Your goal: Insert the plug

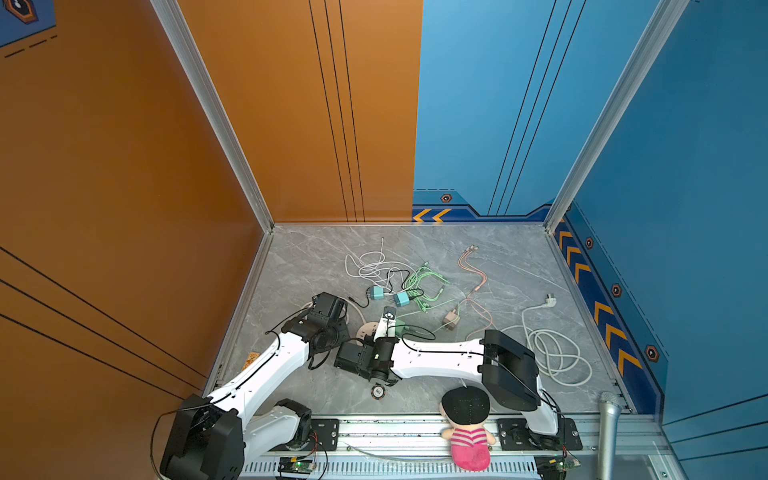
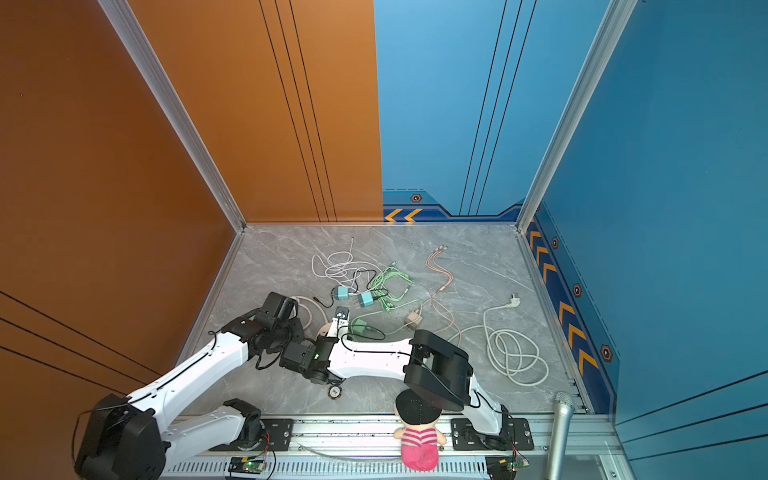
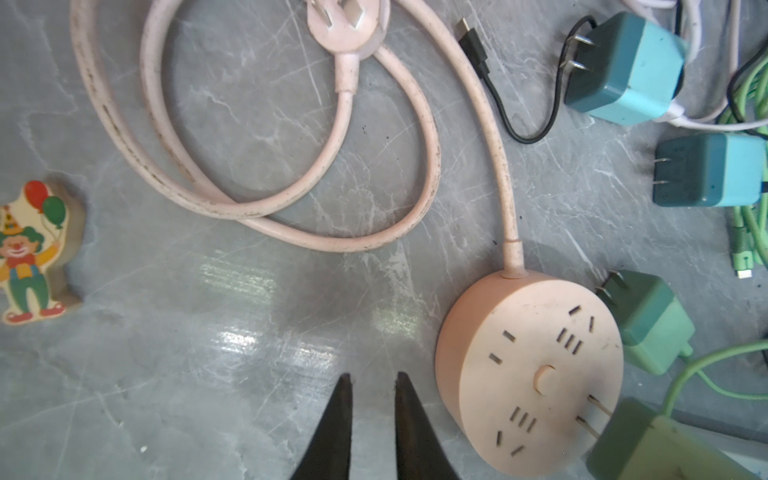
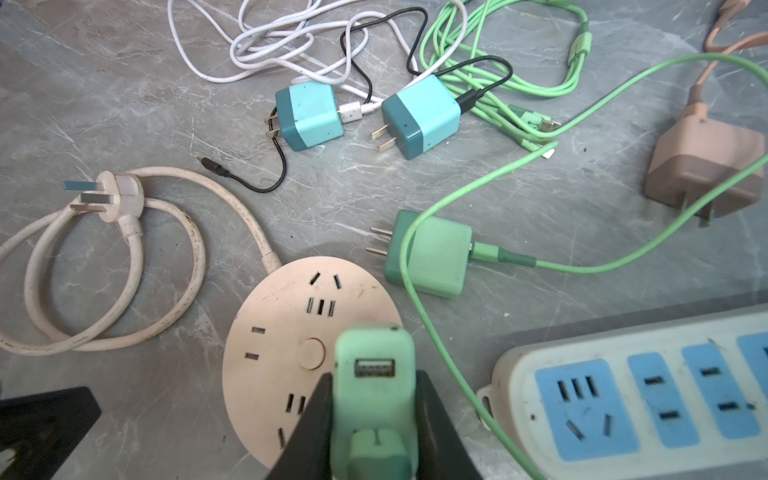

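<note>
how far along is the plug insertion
Done: the right gripper has the green charger pinched between its fingers. In hand: holding it over the round pink socket. To do: its prongs are bare, not in any slot, so pushing in remains.

Bright, even light around me; glare streaks the tabletop [image 3: 237,340], and the green plug [image 4: 374,399] blurs close to my lens.

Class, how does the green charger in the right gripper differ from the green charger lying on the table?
The held green charger is clamped in the right gripper over the round socket; the lying green charger rests on the table. The held one's USB port is empty; the lying one has a green cable plugged in. Both are green with two prongs.
</note>
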Robot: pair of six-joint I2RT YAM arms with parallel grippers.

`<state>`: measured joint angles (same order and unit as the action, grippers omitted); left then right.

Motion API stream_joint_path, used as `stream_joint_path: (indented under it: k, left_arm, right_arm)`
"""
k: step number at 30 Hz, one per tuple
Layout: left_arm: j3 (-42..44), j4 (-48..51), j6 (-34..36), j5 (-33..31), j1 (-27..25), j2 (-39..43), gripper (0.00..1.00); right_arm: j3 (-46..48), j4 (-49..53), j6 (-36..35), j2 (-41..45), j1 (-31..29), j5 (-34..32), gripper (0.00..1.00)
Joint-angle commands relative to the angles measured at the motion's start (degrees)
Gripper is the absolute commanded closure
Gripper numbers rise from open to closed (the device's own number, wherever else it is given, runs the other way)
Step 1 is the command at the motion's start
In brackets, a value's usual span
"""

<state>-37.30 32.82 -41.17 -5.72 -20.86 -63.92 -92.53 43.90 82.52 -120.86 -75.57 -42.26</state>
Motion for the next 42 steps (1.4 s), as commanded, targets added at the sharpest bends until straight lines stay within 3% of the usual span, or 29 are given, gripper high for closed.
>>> stream_joint_path:
  k: [1, 15, 19, 30, 42]
  left_arm:
    - [0.23, 0.87, 1.57, 1.48, 0.99, -0.56, 0.79]
    - [0.57, 0.67, 1.39, 2.48, 3.34, -0.16, 0.79]
    - [0.94, 0.65, 1.52, 3.30, 5.12, 0.80, 0.79]
    - [0.51, 0.63, 1.66, 4.40, 6.88, 1.08, 0.79]
    - [0.29, 0.67, 1.12, 5.02, 6.92, 1.61, 0.79]
  right_arm:
    - [0.16, 4.85, 0.19, -4.41, -0.54, 5.51, 1.00]
    - [-6.16, 8.00, -6.76, -10.42, -0.48, 8.56, 1.00]
    - [-4.11, 7.97, -5.04, -10.15, -0.26, 9.18, 1.00]
    - [-4.16, 8.04, -9.27, -10.94, -0.98, 8.31, 1.00]
    - [-1.40, 2.23, -14.01, -11.55, 0.04, 13.43, 1.00]
